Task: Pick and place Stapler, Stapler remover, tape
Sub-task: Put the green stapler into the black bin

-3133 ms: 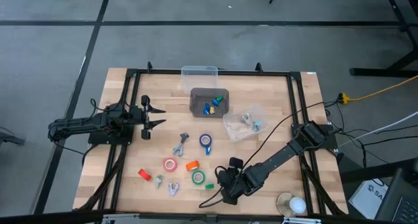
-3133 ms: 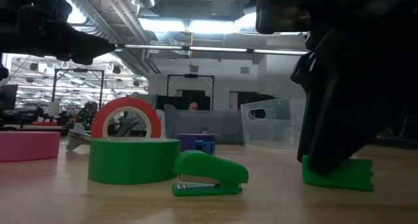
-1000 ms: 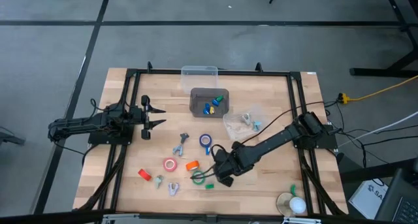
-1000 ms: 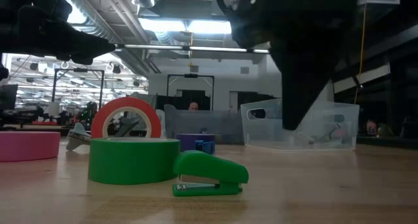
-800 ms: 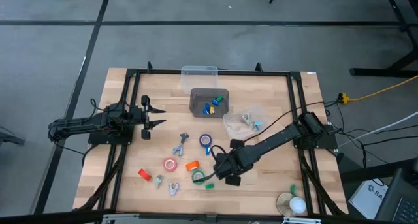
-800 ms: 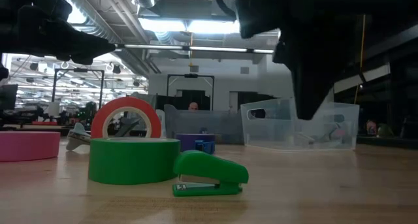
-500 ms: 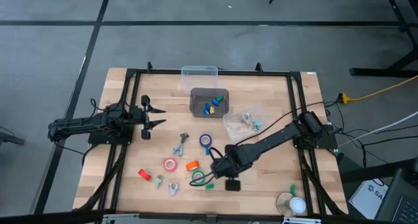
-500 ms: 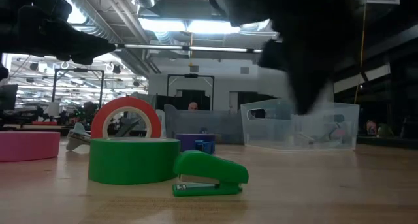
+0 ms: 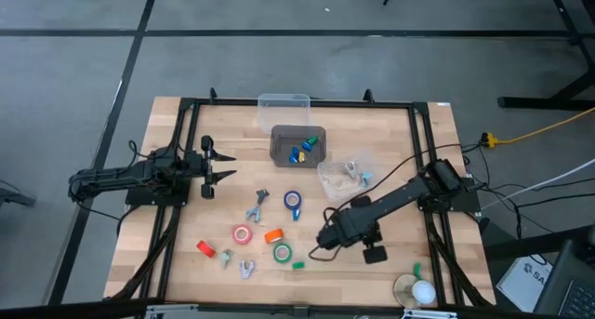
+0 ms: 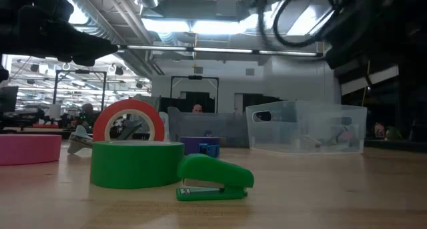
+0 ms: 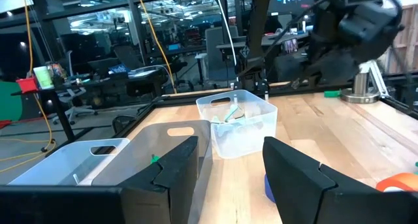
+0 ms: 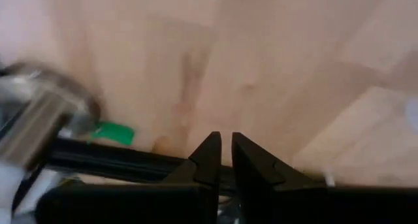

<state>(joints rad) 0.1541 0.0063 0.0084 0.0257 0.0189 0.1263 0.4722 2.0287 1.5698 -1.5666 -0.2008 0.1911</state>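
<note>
Hovering over bare worktop [image 9: 390, 184] right of the green stapler [image 10: 213, 177], the right pincer [image 12: 222, 155] is seen nearly closed and empty. The tape rolls [image 9: 282, 254] lie left of it. The left pincer [image 11: 228, 165] is parked open at the left edge.

Left gripper [image 9: 226, 164] is parked over the table's [image 9: 409, 274] left edge, while the right gripper [image 9: 324, 239] hangs over the near middle (nothing in it that I can see). Just left of it sit the green tape [image 9: 282, 253] and a small green stapler [image 9: 298, 263], with pink tape [image 9: 243, 234] and blue tape [image 9: 293, 201] nearby.
</note>
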